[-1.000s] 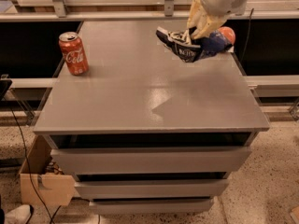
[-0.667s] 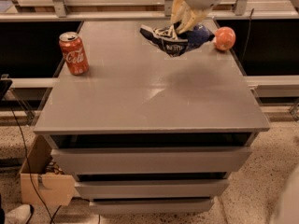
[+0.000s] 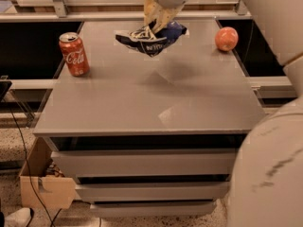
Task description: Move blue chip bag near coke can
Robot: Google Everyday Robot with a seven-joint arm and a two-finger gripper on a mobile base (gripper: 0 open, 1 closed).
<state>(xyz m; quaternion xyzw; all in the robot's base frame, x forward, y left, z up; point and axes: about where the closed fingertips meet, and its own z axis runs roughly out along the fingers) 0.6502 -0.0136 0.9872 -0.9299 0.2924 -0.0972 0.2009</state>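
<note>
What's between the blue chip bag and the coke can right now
Nothing. In the camera view only bare tabletop separates the coke can from the blue chip bag, which the gripper holds lifted toward the back.

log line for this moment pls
pincer: shut on blue chip bag, lifted over tabletop | coke can: upright, left of bag, apart

A grey table with stacked drawers stands on speckled floor — a cardboard box beside it. Metal shelving runs behind.
</note>
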